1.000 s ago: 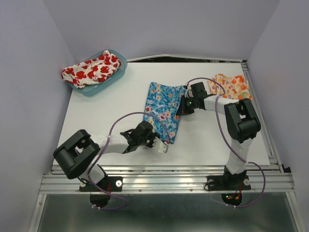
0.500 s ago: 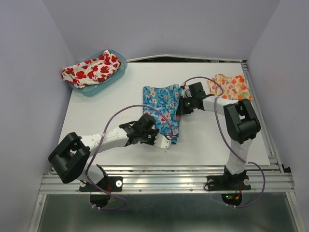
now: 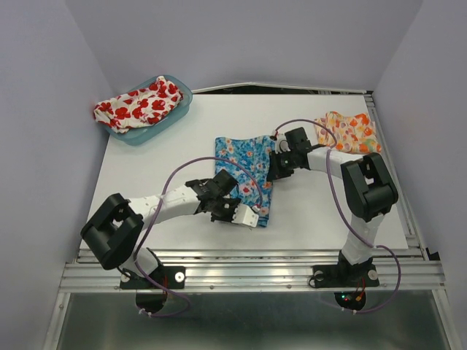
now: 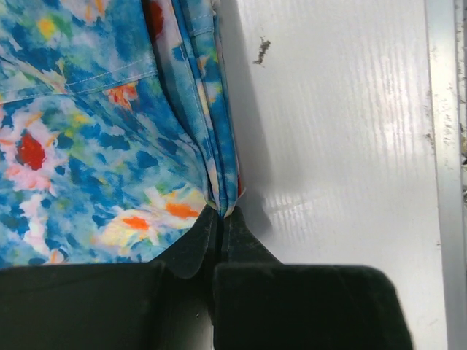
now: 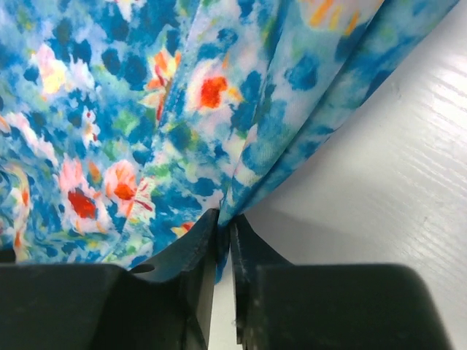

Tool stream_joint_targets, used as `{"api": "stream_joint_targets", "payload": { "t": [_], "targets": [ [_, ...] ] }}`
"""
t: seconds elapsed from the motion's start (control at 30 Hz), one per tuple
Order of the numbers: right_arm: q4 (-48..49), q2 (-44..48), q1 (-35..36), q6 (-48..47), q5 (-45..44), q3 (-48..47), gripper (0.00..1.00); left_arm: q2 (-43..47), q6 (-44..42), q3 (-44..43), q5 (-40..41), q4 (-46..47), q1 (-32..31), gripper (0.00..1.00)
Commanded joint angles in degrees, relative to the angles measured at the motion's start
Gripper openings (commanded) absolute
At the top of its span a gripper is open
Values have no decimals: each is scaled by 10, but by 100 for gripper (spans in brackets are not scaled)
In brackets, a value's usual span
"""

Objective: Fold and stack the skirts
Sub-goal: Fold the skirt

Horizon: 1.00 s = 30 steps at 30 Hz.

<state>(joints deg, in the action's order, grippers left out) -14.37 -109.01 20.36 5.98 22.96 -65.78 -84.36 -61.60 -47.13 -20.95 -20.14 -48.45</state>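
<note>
The blue floral skirt (image 3: 244, 164) lies mid-table, partly lifted between both grippers. My left gripper (image 3: 235, 210) is shut on its near corner; the left wrist view shows the folded hem (image 4: 219, 175) pinched between the jaws. My right gripper (image 3: 276, 169) is shut on its right edge; the right wrist view shows the cloth (image 5: 241, 175) clamped. The orange-yellow skirt (image 3: 349, 131) lies flat at the far right. The white skirt with red poppies (image 3: 135, 106) sits bunched in the teal tub (image 3: 169, 120) at the far left.
The white table (image 3: 146, 175) has a metal rail along its near edge (image 3: 248, 255) and a raised edge on the right (image 3: 398, 189). Purple cables loop over both arms. Grey walls close in left, right and back.
Both grippers have moved the blue skirt: the left gripper carried its near corner slightly nearer, the right gripper shifted nearer, and the cloth now looks shorter and more bunched.
</note>
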Motion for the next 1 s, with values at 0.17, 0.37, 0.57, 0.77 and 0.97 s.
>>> {"api": "stream_joint_targets", "payload": {
  "t": [0.17, 0.37, 0.57, 0.77, 0.97],
  "targets": [
    [-77, 26, -2, -84, -45, 11, 12, -5, 2, -38, -63, -111, 1, 0],
    [-84, -16, -2, -85, -23, 9, 16, 7, 10, -76, -74, -143, 2, 0],
    [-88, -11, -14, -71, -52, 4, 48, 2, 6, -68, -78, -148, 2, 0],
    [-101, -26, -35, -62, -21, -47, 52, 2, -1, -67, -81, -155, 2, 0],
    [-106, -66, -35, -27, 32, -73, 50, 1, 4, -72, -85, -157, 2, 0]
  ]
}}
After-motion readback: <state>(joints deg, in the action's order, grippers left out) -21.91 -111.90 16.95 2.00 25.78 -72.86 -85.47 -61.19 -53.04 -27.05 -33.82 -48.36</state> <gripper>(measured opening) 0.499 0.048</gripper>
